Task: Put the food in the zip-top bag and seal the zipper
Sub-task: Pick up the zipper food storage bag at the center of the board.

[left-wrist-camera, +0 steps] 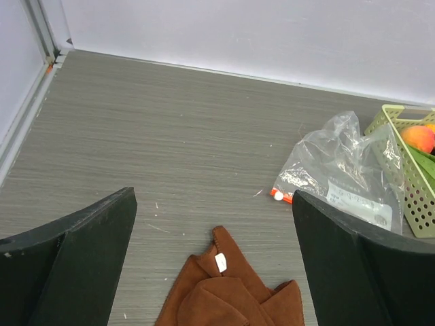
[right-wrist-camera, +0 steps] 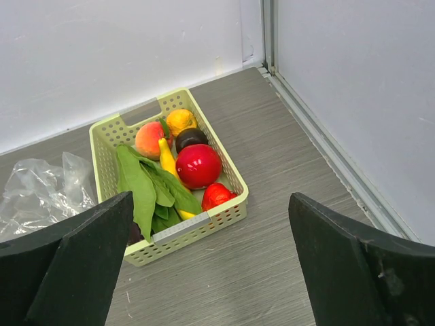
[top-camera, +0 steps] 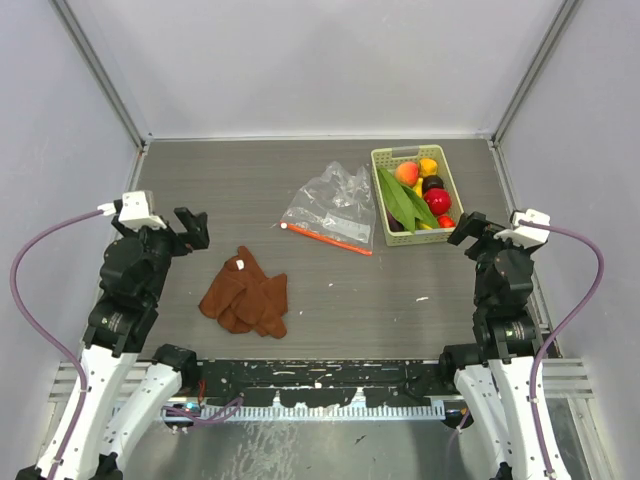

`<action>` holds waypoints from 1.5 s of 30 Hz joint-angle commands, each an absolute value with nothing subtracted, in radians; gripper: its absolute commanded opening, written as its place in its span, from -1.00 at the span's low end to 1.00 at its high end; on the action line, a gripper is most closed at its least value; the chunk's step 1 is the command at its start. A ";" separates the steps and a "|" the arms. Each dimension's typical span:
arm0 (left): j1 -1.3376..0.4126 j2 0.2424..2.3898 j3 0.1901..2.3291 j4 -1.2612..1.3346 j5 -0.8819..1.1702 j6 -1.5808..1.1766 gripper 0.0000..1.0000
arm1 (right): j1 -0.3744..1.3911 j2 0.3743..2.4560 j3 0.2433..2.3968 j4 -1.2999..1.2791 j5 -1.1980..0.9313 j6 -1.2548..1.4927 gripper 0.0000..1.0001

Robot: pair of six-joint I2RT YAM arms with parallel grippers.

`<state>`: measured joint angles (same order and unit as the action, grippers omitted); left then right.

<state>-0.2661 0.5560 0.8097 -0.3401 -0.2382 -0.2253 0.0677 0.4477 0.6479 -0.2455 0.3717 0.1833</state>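
Observation:
The clear zip-top bag [top-camera: 332, 208] lies flat mid-table, its orange-red zipper [top-camera: 328, 238] along the near edge with the white tab at the left [left-wrist-camera: 277, 195]. The food sits in a pale green basket [top-camera: 376, 200] right of the bag: peach [right-wrist-camera: 148, 139], red apple [right-wrist-camera: 198, 166], banana [right-wrist-camera: 165, 157], dark purple piece [right-wrist-camera: 190, 136], orange-yellow piece [right-wrist-camera: 181, 121], green leaves [right-wrist-camera: 143, 187]. My left gripper [top-camera: 190, 228] is open and empty, left of the bag, above the table. My right gripper [top-camera: 468, 230] is open and empty, just near of the basket.
A rust-brown cloth [top-camera: 245, 293] lies crumpled in front of the left gripper, also in the left wrist view [left-wrist-camera: 224, 292]. A small red piece [right-wrist-camera: 216, 195] lies in the basket's near corner. Walls close the table at back and both sides.

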 commanded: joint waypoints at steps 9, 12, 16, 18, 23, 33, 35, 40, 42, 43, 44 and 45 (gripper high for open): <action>-0.259 0.657 0.907 -0.326 -0.116 -0.321 0.96 | 0.063 0.416 0.662 -0.189 0.368 0.197 1.00; -0.261 0.706 0.940 -0.354 -0.085 -0.356 0.96 | 0.064 0.405 0.664 -0.204 0.366 0.199 1.00; -0.262 0.782 0.969 -0.369 -0.033 -0.422 0.96 | 0.064 0.404 0.683 -0.227 0.367 0.206 1.00; -0.262 0.820 0.968 -0.359 -0.004 -0.472 0.96 | 0.063 0.403 0.689 -0.231 0.368 0.207 1.00; -0.267 0.934 0.942 -0.283 0.074 -0.585 0.96 | 0.063 0.379 0.689 -0.239 0.343 0.207 1.00; -0.282 1.252 0.969 -0.170 0.206 -0.692 0.99 | 0.063 0.349 0.662 -0.233 0.299 0.216 1.00; -0.282 1.334 0.990 -0.169 0.215 -0.693 0.99 | 0.064 0.349 0.659 -0.232 0.297 0.224 1.00; -0.287 1.516 1.092 -0.189 0.252 -0.646 0.90 | 0.064 0.353 0.663 -0.236 0.285 0.224 1.00; -0.289 1.588 1.146 -0.200 0.267 -0.608 0.89 | 0.064 0.350 0.662 -0.236 0.285 0.224 1.00; -0.288 1.634 1.172 -0.200 0.278 -0.593 0.89 | 0.064 0.349 0.662 -0.237 0.285 0.224 1.00; -0.289 1.670 1.197 -0.205 0.286 -0.575 0.89 | 0.064 0.350 0.661 -0.237 0.282 0.224 1.00; -0.289 1.705 1.228 -0.215 0.292 -0.559 0.88 | 0.064 0.350 0.662 -0.237 0.279 0.224 1.00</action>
<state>-0.2832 1.6138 1.1061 -0.2440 0.2306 -0.6369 0.0677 0.3550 0.6479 -0.2710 0.2928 0.2165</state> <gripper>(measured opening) 0.946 0.998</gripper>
